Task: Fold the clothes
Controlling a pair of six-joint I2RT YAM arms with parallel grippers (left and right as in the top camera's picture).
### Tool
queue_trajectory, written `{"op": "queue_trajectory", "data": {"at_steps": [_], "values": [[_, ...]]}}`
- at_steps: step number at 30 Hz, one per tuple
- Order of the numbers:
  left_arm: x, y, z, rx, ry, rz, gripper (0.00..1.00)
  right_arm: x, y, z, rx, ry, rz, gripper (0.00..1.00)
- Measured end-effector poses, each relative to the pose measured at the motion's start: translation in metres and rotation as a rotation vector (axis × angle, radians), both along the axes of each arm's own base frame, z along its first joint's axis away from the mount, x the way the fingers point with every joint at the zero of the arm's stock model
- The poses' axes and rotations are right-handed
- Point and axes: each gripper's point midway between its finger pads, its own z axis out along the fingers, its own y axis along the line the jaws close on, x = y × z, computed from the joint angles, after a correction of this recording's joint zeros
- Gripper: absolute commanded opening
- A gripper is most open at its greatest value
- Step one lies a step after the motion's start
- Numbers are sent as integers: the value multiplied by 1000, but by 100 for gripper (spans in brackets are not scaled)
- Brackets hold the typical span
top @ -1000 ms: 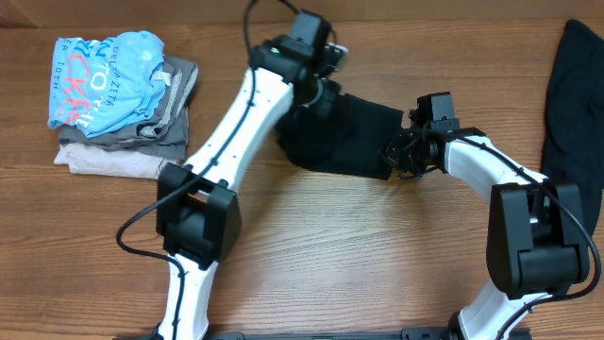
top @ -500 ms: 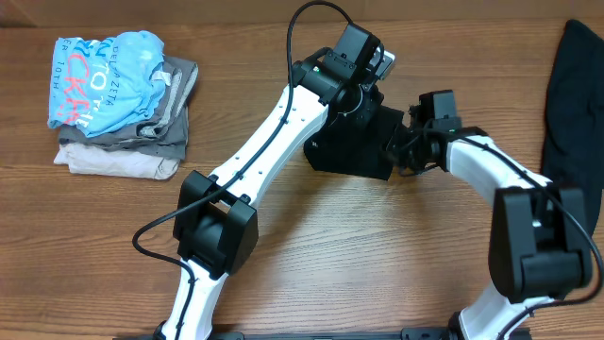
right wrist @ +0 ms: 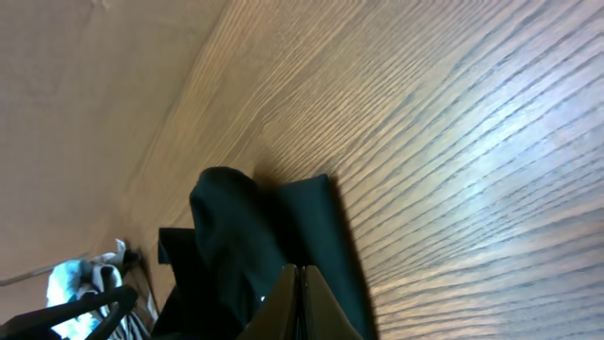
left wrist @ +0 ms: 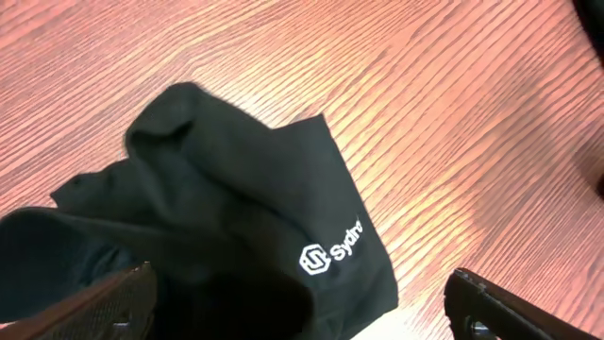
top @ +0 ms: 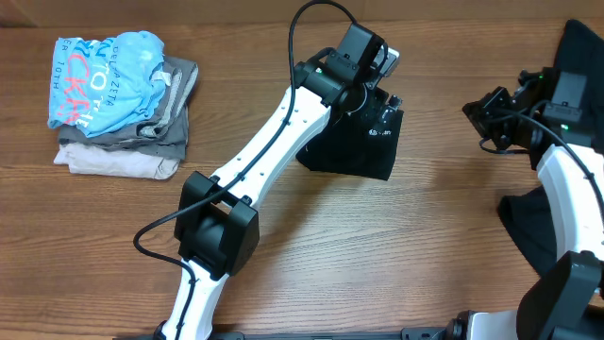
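At mid-table, one black shirt (top: 354, 151) lies under the spread left gripper (left wrist: 300, 279), bare table under the closed right gripper (right wrist: 300, 295)

On my overhead feed the left arm (top: 274, 132) is a long white shell between chunky black joint housings (top: 219, 231). A thin black cable (top: 294, 38) loops off its far end, and another curls out beside the near joint. The right arm (top: 566, 179) has the same white shell and black blocks, and I can pick out a small green light (top: 565, 110) on its wrist block. The left claw (left wrist: 297, 307) shows me only two matte black fingertips (left wrist: 99, 300) at the bottom corners of its own camera. The right claw (right wrist: 302, 300) shows dull olive-tan fingers (right wrist: 316, 310), forming one wedge with a dark seam down the middle.
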Motion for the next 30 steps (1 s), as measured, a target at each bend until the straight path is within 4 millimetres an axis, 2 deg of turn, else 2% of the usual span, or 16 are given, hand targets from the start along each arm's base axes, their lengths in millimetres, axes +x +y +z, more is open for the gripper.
{"op": "queue_trajectory", "data": {"at_steps": [2,4,8,9,10,12,14,15,16,19,23,24,25,27,28,30], "values": [[1,-2,7,-12,-9,-1,100,0,0,1,5,-4,9,6],[4,-4,27,-31,-36,-1,100,-1,3,1,10,-7,22,8],[4,7,104,-88,-129,20,100,-1,16,3,4,-29,93,20],[4,18,128,-101,-154,46,100,-1,24,4,3,-35,122,36],[10,47,170,-135,-218,115,100,-2,42,5,-2,-46,184,45],[15,82,196,-154,-246,189,100,-3,68,5,-11,-54,256,61],[24,139,216,-151,-263,311,100,-5,106,7,-30,-79,354,70],[28,164,219,-140,-262,363,100,-7,129,7,-45,-88,400,75],[31,185,218,-125,-252,410,100,-8,138,7,-55,-93,422,76],[34,221,196,-67,-174,492,100,-14,178,2,-109,-82,451,79],[40,220,164,-23,-97,488,100,0,193,-17,-159,-78,403,80],[45,218,148,-4,-66,485,100,9,195,-33,-175,-63,384,79],[47,218,140,5,-50,485,100,13,194,-43,-185,-48,373,75],[50,217,132,14,-34,484,100,21,194,-51,-191,-55,359,55],[50,217,129,20,-27,482,100,27,194,-54,-193,-67,346,35],[50,217,123,28,-13,479,100,30,193,-61,-202,-60,336,9]]}}
